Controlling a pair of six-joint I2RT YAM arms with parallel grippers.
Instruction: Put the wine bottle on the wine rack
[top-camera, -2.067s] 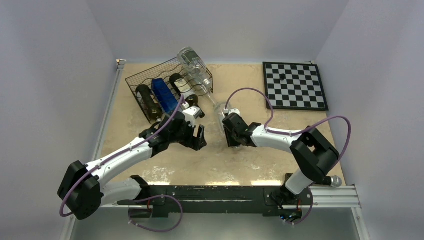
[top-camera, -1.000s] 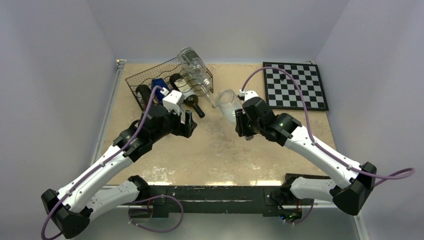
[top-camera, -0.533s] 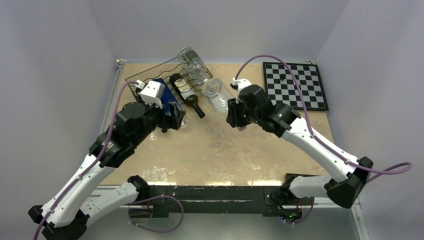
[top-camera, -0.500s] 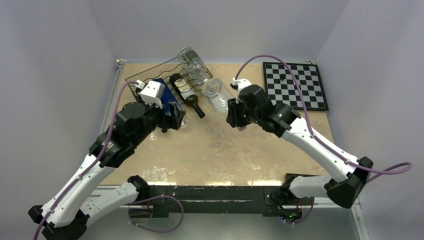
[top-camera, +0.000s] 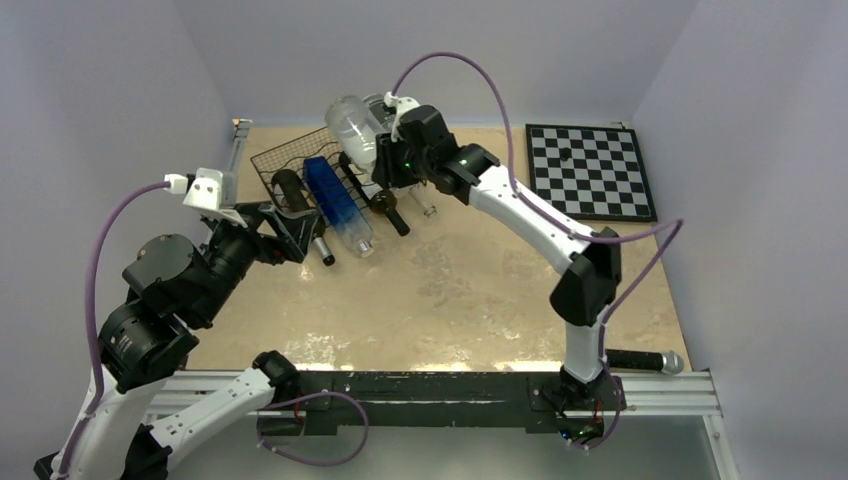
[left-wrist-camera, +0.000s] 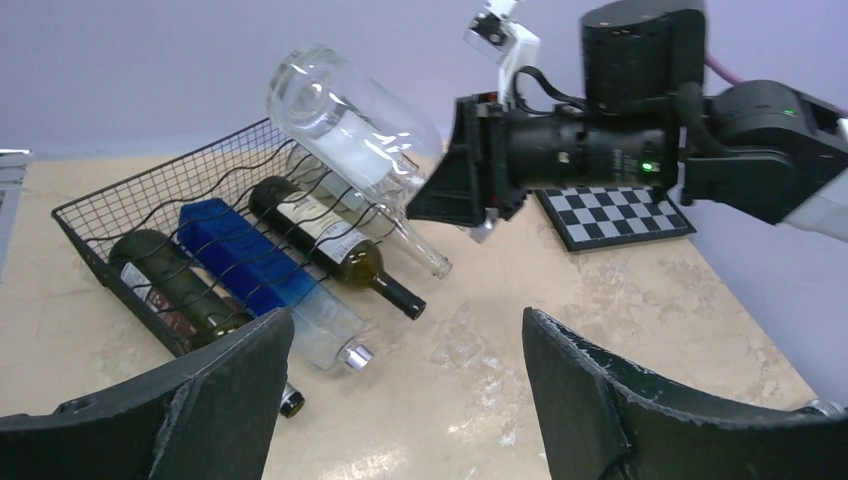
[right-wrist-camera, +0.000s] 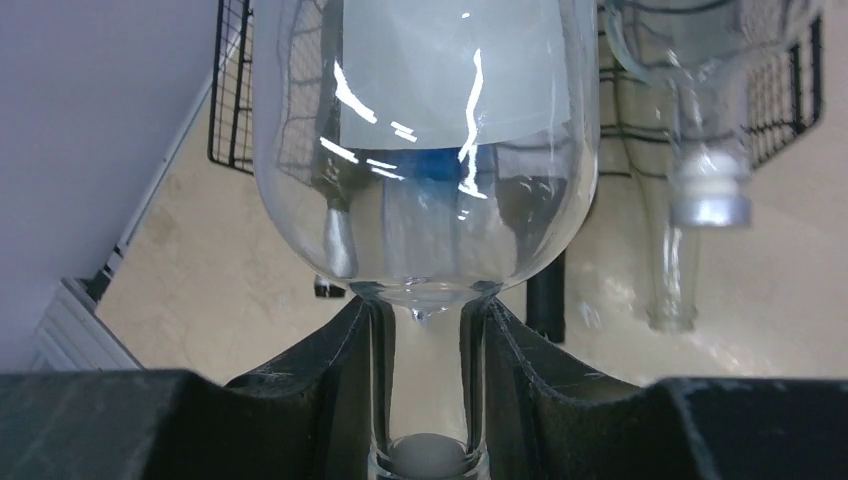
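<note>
I hold a clear glass wine bottle (top-camera: 352, 128) (left-wrist-camera: 345, 110) (right-wrist-camera: 425, 130) in the air, tilted, with its base over the right part of the black wire wine rack (top-camera: 268, 160) (left-wrist-camera: 90, 215) (right-wrist-camera: 228, 90). My right gripper (top-camera: 388, 165) (right-wrist-camera: 425, 370) is shut on the bottle's neck. A dark bottle (top-camera: 290, 190), a blue bottle (top-camera: 335, 200) and a green labelled bottle (left-wrist-camera: 330, 240) lie in the rack. Another clear bottle (right-wrist-camera: 690, 120) lies at its right end. My left gripper (top-camera: 290, 225) (left-wrist-camera: 405, 370) hovers open in front of the rack, holding nothing.
A chessboard (top-camera: 590, 170) lies at the back right of the table. A black and silver cylinder (top-camera: 650, 360) rests by the right arm's base. The necks of the racked bottles stick out toward the table's middle.
My right arm has carried the clear bottle from the table's middle up and left over the rack. My left arm has pulled back to the left and risen, its jaws a little wider.
</note>
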